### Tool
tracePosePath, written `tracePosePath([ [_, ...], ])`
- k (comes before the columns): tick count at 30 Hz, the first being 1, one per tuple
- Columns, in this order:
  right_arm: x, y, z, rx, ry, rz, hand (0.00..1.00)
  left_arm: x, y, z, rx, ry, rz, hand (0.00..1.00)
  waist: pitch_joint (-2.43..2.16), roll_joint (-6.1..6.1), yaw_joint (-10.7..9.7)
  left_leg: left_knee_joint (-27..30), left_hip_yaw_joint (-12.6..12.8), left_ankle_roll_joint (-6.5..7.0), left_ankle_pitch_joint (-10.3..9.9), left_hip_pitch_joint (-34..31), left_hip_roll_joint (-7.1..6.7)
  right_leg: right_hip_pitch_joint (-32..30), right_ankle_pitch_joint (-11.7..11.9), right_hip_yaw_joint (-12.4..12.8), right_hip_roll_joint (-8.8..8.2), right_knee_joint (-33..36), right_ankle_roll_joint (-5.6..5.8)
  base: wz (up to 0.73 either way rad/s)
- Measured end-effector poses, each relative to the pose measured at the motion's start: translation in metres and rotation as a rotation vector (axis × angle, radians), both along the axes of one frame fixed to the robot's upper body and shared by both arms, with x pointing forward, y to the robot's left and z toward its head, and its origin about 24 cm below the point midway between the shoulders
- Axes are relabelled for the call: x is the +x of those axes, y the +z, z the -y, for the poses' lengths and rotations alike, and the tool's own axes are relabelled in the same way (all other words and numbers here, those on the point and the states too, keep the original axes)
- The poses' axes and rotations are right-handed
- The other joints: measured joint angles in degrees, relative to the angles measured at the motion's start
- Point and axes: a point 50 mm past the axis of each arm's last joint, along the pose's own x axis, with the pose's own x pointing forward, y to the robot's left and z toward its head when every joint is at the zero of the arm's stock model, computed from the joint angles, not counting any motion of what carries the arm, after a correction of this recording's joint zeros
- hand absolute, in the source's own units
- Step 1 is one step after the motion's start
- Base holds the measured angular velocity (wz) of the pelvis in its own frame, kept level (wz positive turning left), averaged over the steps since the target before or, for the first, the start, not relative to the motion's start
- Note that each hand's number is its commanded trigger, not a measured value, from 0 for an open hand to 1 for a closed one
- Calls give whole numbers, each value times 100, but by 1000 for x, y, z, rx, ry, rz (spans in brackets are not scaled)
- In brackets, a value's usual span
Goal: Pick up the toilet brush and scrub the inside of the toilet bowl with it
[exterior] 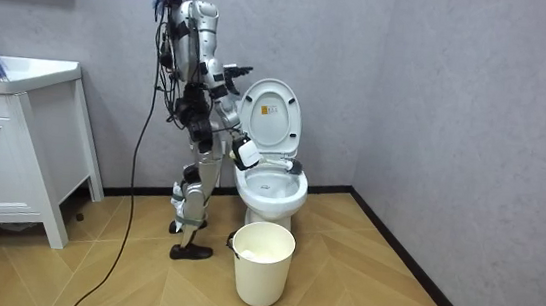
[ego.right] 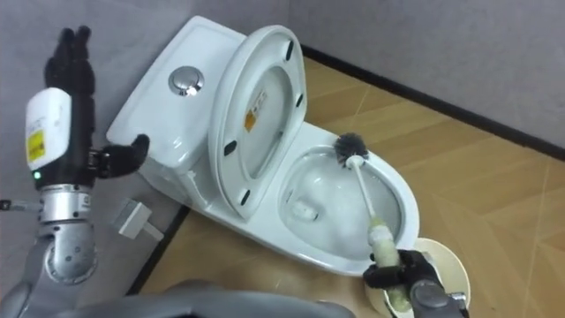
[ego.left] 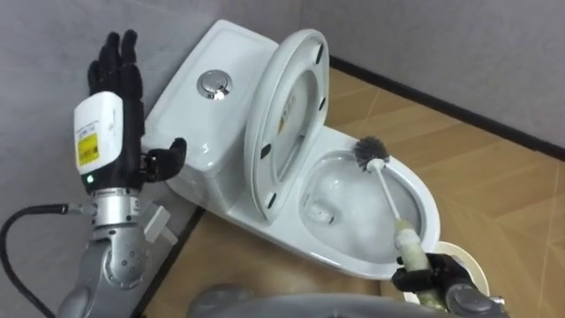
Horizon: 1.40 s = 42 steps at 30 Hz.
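Note:
A white toilet [ego.left: 415,190] stands against the grey wall with its seat and lid [ego.left: 287,115] raised. My right hand [ego.left: 422,272] is shut on the white handle of a toilet brush [ego.left: 388,196] at the bowl's near rim. The dark bristle head [ego.left: 371,152] rests at the far inner rim of the bowl. My left hand [ego.left: 119,88] is raised beside the cistern [ego.left: 207,106], fingers straight and open, holding nothing. In the room view I stand at the toilet [exterior: 270,188], on the room view's left of it.
A cream bucket [exterior: 261,262] stands on the wooden floor in front of the toilet; its rim [ego.left: 468,263] shows near my right hand. A white cabinet with a basin [exterior: 12,148] is at the room view's left. A dark skirting runs along the wall.

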Motion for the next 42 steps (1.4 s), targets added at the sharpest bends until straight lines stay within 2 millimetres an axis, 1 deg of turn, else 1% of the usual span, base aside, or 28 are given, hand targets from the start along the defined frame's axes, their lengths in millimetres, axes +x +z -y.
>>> tracePosePath([
  [2, 2, 1, 0, -2, 61, -8, 100, -3, -11, 8, 37, -60, -70, 0, -7, 20, -111, 0, 52, 0, 0, -27, 3, -50, 2, 52, 3, 9, -3, -7],
  [3, 1, 1, 0, -4, 73, -14, 100, -5, -15, 9, 50, -75, -89, 0, -9, 28, -119, 0, 94, 0, 0, -33, 1, -63, 2, 69, 3, 13, -3, -13],
  [5, -1, 1, 2, -16, 118, -33, 100, -13, -33, 7, 81, -108, -199, 0, -32, 90, -178, -2, 167, 1, 0, -75, 6, -159, 1, 161, 5, 90, -4, -16],
  [6, 0, 1, 4, -27, 148, -41, 100, -17, -43, 4, 96, -116, -260, 0, -20, 115, -253, -6, 170, 1, 1, -94, 9, -192, 0, 164, 3, 102, -4, -8],
  [7, -1, 2, 4, -32, 161, -48, 100, -18, -47, 3, 104, -122, -293, 0, -23, 127, -270, -5, 172, 1, 1, -123, 10, -234, 0, 174, 2, 121, -5, -9],
  [8, 0, 2, 7, -40, 184, -58, 100, -20, -54, 3, 124, -142, -348, 0, -23, 142, -276, 8, 212, 2, 1, -203, 14, -373, -3, 238, -1, 218, -8, -14],
  [10, 4, 4, 11, -57, 217, -65, 100, -22, -59, 1, 153, -168, -394, 0, -14, 143, -279, 23, 305, 10, 17, -338, 24, -585, -7, 315, -13, 333, -13, -23],
  [12, 5, 6, 17, -92, 260, -86, 100, -21, -58, -1, 172, -179, -394, 0, 2, 149, -296, 4, 326, 30, 52, -402, 17, -704, -7, 387, -42, 398, -13, -14],
  [13, 8, 8, 22, -124, 297, -100, 100, -20, -59, -2, 182, -188, -400, 0, 16, 131, -293, -9, 343, 46, 73, -453, 15, -794, -8, 434, -63, 449, -11, -13],
  [16, 21, 15, 31, -180, 343, -88, 100, -13, -61, -7, 227, -216, -407, 0, 29, 170, -290, -25, 453, 85, 126, -556, -9, -994, -15, 455, -129, 630, 1, -10],
  [18, 31, 17, 30, -198, 354, -64, 100, -8, -61, -9, 241, -216, -407, 0, 36, 154, -285, -25, 467, 84, 154, -607, -9, -1095, -14, 480, -143, 716, 0, -8],
  [20, 41, 21, 30, -220, 358, -32, 100, -2, -61, -11, 254, -213, -403, 0, 38, 147, -300, -19, 470, 71, 216, -715, -11, -1204, 5, 499, -141, 731, -29, 0],
  [22, 47, 23, 31, -246, 362, -14, 100, 5, -59, -12, 266, -211, -388, 0, 35, 148, -309, 12, 477, 57, 263, -865, -15, -1344, 13, 518, -134, 731, -48, 3],
  [25, 52, 27, 38, -277, 346, -18, 100, 18, -55, -12, 280, -214, -359, 0, 35, 170, -293, 53, 469, 39, 362, -1118, -10, -1639, 29, 494, -155, 883, -84, 8],
  [26, 54, 28, 40, -292, 342, -21, 100, 22, -53, -12, 283, -213, -351, 0, 37, 185, -290, 142, 466, 31, 376, -1239, -11, -1762, 36, 446, -179, 944, -112, 5],
  [28, 57, 30, 43, -316, 345, -20, 100, 27, -50, -13, 290, -210, -334, 0, 40, 196, -275, 297, 473, 27, 375, -1475, -12, -2026, 2, 451, -216, 1201, -153, 0],
  [29, 59, 31, 44, -329, 347, -15, 100, 31, -48, -12, 298, -210, -319, 0, 51, 211, -246, 394, 477, 21, 375, -1636, -10, -2197, -12, 457, -226, 1310, -173, 0],
  [30, 59, 31, 44, -334, 351, -15, 100, 33, -47, -13, 300, -208, -312, 0, 53, 216, -241, 434, 477, 16, 378, -1710, -6, -2271, -15, 460, -228, 1331, -179, 0],
  [32, 63, 32, 41, -350, 390, -11, 100, 41, -44, -14, 312, -193, -275, 0, 85, 235, -239, 583, 467, -11, 371, -1987, -6, -2536, -53, 459, -240, 1502, -227, 0],
  [33, 64, 32, 40, -354, 401, -11, 100, 43, -43, -15, 323, -191, -265, 0, 103, 233, -242, 629, 465, -16, 373, -2053, -9, -2603, -61, 471, -240, 1551, -234, 3],
  [35, 71, 33, 38, -390, 472, -17, 100, 50, -40, -18, 351, -168, -209, 0, 136, 287, -245, 848, 475, -51, 359, -2363, 8, -2905, -86, 474, -234, 1736, -282, 0],
  [37, 76, 35, 36, -417, 510, -7, 100, 55, -39, -20, 366, -149, -170, 0, 141, 308, -247, 1041, 451, -87, 331, -2599, 16, -3125, -106, 464, -238, 1913, -343, -2],
  [39, 86, 40, 34, -464, 564, 22, 100, 61, -35, -21, 373, -131, -129, 0, 165, 335, -244, 1277, 411, -124, 287, -2875, 44, -3360, -135, 455, -228, 2086, -392, 2],
  [40, 95, 44, 34, -494, 596, 42, 100, 66, -31, -21, 379, -121, -96, 0, 193, 362, -231, 1434, 382, -148, 265, -3085, 66, -3532, -149, 451, -229, 2187, -418, 0],
  [41, 103, 49, 34, -524, 635, 55, 100, 71, -29, -19, 388, -115, -66, 0, 211, 381, -181, 1539, 391, -158, 262, -3251, 103, -3690, -154, 444, -225, 2260, -437, -4],
  [42, 113, 55, 35, -566, 675, 74, 100, 77, -25, -17, 400, -111, -35, 0, 217, 379, -105, 1625, 390, -180, 250, -3431, 113, -3881, -164, 431, -232, 2357, -457, -7],
])
